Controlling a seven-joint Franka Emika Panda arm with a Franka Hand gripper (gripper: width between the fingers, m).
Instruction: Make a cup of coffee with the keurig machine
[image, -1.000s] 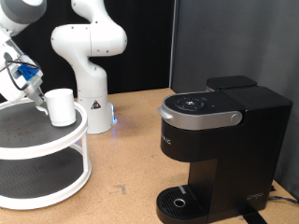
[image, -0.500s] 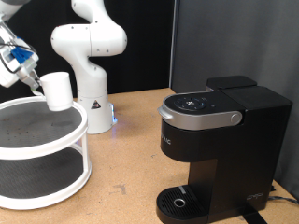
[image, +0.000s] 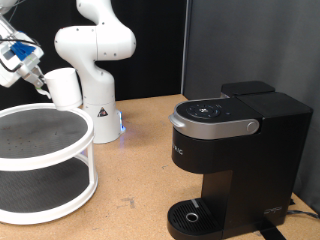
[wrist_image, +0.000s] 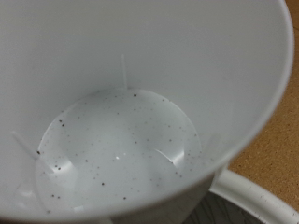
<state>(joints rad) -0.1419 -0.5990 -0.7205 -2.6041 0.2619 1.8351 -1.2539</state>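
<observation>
The white cup (image: 66, 88) hangs in the air above the top tier of a white two-tier round stand (image: 45, 150), at the exterior view's left. My gripper (image: 42, 84) is shut on its side nearest the exterior view's left. The wrist view looks straight down into the cup (wrist_image: 131, 140); it is empty, with dark specks on its bottom, and my fingers do not show there. The black keurig machine (image: 235, 150) stands at the exterior view's right with its lid down, silver-grey handle (image: 212, 125) forward and round drip tray (image: 190, 215) bare.
The arm's white base (image: 97, 90) stands behind the stand. A grey panel rises behind the machine. The brown tabletop (image: 135, 170) lies between stand and machine. The stand's white rim (wrist_image: 266, 203) shows under the cup in the wrist view.
The cup has been lifted off the stand's top tier and has risen with my gripper. The machine has not moved.
</observation>
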